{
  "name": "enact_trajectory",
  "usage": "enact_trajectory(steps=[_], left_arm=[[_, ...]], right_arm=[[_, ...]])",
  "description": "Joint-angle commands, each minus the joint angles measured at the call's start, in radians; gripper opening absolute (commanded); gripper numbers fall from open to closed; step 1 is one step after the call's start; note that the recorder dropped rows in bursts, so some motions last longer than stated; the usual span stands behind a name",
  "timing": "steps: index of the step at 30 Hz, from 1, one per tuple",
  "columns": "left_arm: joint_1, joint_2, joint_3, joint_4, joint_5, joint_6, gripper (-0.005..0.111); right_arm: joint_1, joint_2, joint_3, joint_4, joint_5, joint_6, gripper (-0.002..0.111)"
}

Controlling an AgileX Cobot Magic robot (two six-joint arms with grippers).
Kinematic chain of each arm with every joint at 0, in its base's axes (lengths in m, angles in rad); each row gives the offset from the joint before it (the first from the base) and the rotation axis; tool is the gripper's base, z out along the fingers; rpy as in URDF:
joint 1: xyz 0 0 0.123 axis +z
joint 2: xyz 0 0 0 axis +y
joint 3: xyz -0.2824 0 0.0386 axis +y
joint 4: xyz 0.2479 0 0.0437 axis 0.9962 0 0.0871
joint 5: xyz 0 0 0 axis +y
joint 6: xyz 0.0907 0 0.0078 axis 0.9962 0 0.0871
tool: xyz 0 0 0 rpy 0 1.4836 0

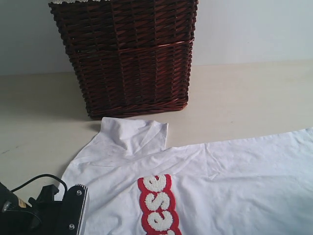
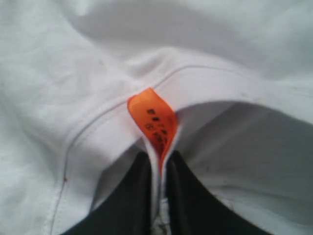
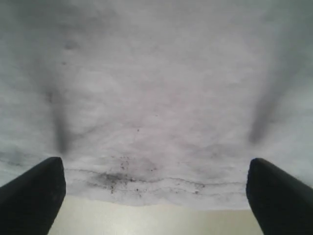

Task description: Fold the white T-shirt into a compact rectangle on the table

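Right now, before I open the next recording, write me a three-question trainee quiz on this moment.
1. True or false: the left gripper is shut on the white T-shirt at its neckband, by the orange tag.
2. The right gripper is: A) open over the shirt's hem; B) clamped on a sleeve; C) shut on the tag.
3. What stands on the table behind the shirt?
Key: 1 true; 2 A; 3 the wicker basket.

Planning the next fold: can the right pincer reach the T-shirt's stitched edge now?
Probably yes: the right pincer stands open and the stitched edge of the white T-shirt lies uncovered between its fingers.
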Motion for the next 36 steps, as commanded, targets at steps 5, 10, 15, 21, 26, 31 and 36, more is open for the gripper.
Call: enact_trajectory(steps=[5,10,15,21,26,31,36], left_arm=[[0.001,0.047,0.039,0.079,-0.051,0.004,0.0],[0.001,0.047,0.039,0.079,-0.051,0.004,0.0],[0.001,0.047,0.039,0.079,-0.051,0.004,0.0],[0.001,0.047,0.039,0.079,-0.051,0.004,0.0],[0.001,0.047,0.039,0.079,-0.051,0.004,0.0],[0.001,0.047,0.039,0.079,-0.051,0.004,0.0],[0.001,0.047,0.039,0.079,-0.051,0.004,0.0]], right_arm=[[-0.004,0.099,-0.007,-0.008,-0.013,0.002,0.095],[-0.004,0.108,-0.007,-0.008,-0.009,0.004,0.092],[-0.004,0.108,-0.007,-0.008,-0.009,0.004,0.09],[-0.004,0.108,-0.007,-0.008,-0.009,0.062,0.054],[-0.004,0.11,-0.005,-0.008,-0.006,0.134,0.034],[-0.004,0.11,-0.005,-0.006,-0.015,0.227,0.0],[-0.004,0.11,-0.005,0.01,-0.007,0.278,0.0]])
